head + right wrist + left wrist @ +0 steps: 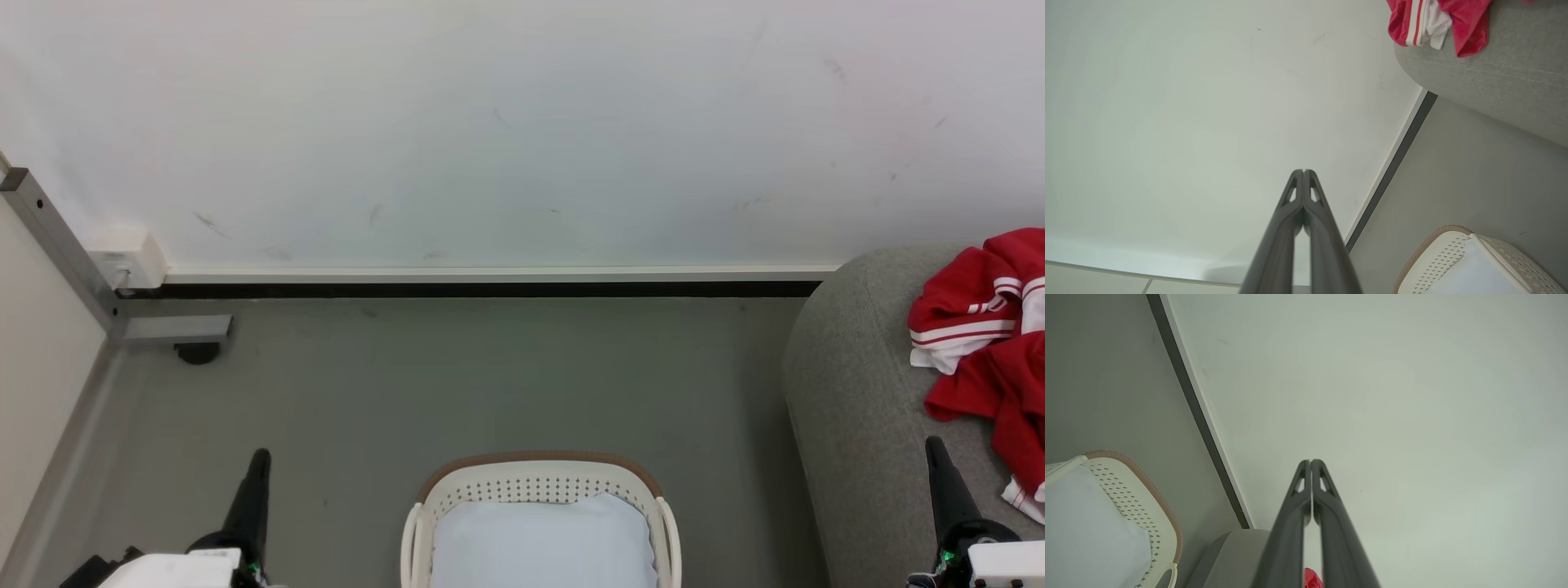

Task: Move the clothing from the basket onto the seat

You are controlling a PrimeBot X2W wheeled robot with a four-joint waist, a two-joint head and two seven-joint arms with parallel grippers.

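Red clothing point(971, 294) lies heaped on the seat point(849, 392), right of the basket point(535, 487). The basket holds just a plain pale cloth point(543, 543); no red shows in it, though its near part is cut off by the frame edge. Left gripper point(260, 456) and right gripper point(936, 445) are both pinched tight and empty, flanking the basket, tips toward the wall point(522, 122). Transfer step looks done. Next move, if any: check the basket's hidden part for leftover red, otherwise nothing to grab.

Open grey floor point(490, 367) stretches between the basket point(539, 461) and the wall point(522, 122), while the seat point(849, 392), heaped with clothing point(988, 327), blocks the right side
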